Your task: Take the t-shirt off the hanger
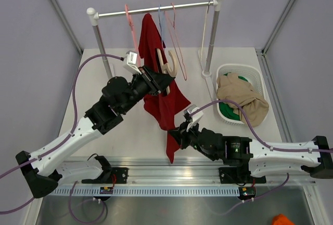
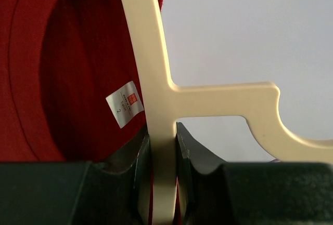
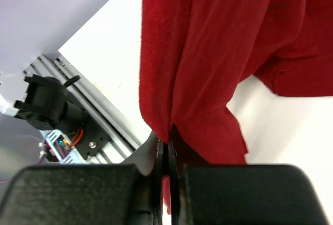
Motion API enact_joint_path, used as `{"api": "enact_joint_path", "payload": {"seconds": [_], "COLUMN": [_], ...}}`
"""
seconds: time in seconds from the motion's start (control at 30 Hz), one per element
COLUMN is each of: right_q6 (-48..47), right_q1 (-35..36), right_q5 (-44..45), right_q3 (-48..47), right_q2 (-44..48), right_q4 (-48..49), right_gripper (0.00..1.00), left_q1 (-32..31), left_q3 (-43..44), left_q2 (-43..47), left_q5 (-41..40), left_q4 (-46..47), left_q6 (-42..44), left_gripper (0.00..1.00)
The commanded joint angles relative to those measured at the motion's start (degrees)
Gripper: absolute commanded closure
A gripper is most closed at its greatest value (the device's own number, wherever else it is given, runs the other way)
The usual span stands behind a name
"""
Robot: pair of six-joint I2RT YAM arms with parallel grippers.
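Pinching the cream hanger (image 2: 156,53) at its shoulder bar, your left gripper (image 2: 162,142) has its jaws closed down to the thickness of the plastic. One pad sits on each flat face, just below where the hook's neck branches off. The grip makes sense: the bar is the rigid place that steadies the hanger while cloth is drawn off it. The red t-shirt (image 1: 162,103) lies to one side of those jaws, its neck opening and white label (image 2: 125,104) just beside the bar. So the shirt is not yet free of the hanger.

Your right gripper (image 3: 167,155) sits lower, near the table's front edge. Its jaws are shut to a thin slit with a fold of the shirt's lower part pinched between them, and the rest of the cloth hangs above and beyond them. Judged purpose: one arm anchors, the other draws the fabric down and away.

In the top view the hanger's hook appears to sit below the rail (image 1: 192,5) rather than on it, though you cannot be sure. A basket (image 1: 237,66) of other clothes stands beyond the right jaws, well apart.

Judgement: task roughly midway. Risks: the collar may snag on the hanger's shoulder under a straight pull, and the thin pinch may slip.
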State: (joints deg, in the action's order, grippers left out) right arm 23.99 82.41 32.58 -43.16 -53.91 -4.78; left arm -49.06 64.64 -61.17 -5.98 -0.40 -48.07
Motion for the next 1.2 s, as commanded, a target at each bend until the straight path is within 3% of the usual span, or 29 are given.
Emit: {"api": "enact_joint_path", "payload": {"seconds": [0.0,0.23,0.5,0.7,0.87,1.07,1.17], "right_q6": [0.88,0.71,11.77,19.95,25.67,21.54,12.61], "right_q1": [1.60,9.23,20.85,21.39,21.30,20.25,12.38], "right_q5": [3.46,0.20,12.06,16.37,20.41,31.39,28.26], "right_q3": [0.27,-0.17,2.62,7.20,5.54,-0.87,-1.06], "right_q2": [1.53,0.74,3.54,4.87,1.10,-6.02,-8.23], "right_q4": [0.57,-5.15,-16.48,-17.98,-23.87,-23.70,-16.44], "right_gripper": [1.00,1.00,1.00,1.00,1.00,0.99,0.99], "left_q1": [0.01,1.51,9.33,10.74,10.74,10.30,9.95], "left_q3": [1.71,5.67,9.18,12.34,12.80,6.65,4.53], "left_q2": [3.77,5.71,5.80,5.27,6.32,7.55,7.90], "left_q5": [-1.85,-1.14,8.76,15.64,19.68,29.26,34.18], "left_q4": [7.09,5.77,5.59,5.42,6.11,10.42,10.34], "left_q6": [1.32,2.98,-2.54,-6.77,-10.09,-18.28,-20.12], "left_gripper": [1.00,1.00,1.00,1.00,1.00,1.00,1.00]}}
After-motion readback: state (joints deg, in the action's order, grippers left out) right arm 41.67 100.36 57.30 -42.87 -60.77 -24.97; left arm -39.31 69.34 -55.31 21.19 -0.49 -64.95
